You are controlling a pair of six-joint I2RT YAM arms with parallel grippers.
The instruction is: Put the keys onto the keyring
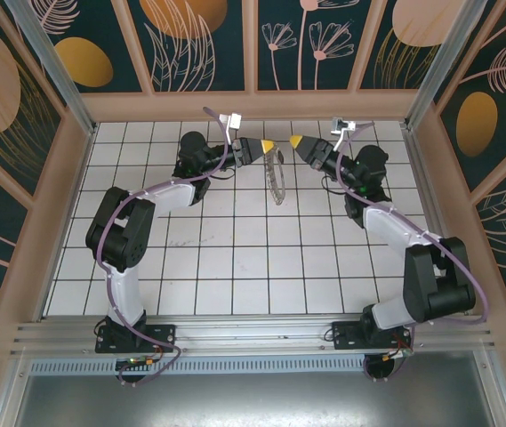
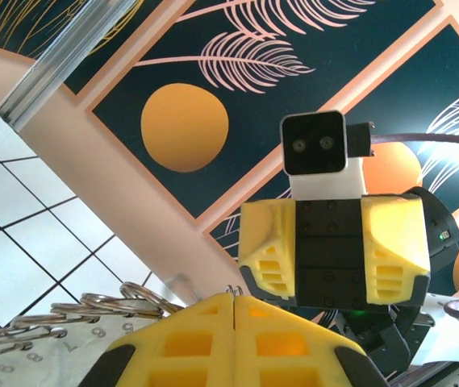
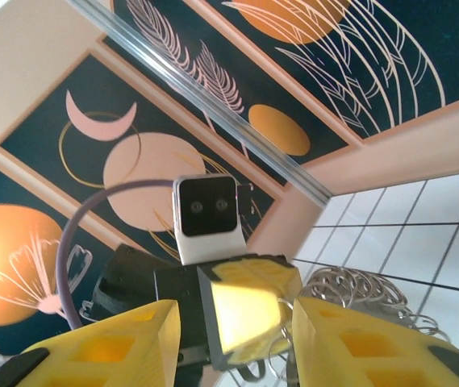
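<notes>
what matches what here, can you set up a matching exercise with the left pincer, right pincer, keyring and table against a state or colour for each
Things:
1. left pincer
2. right pincer
3. keyring
4. table

States or colours:
a. white tiles with dark lines
b. fingers apart
c. silvery, hanging from a pincer
d. fingers pressed together

Pairs: 1-d, 2-b, 3-c, 4-a
</notes>
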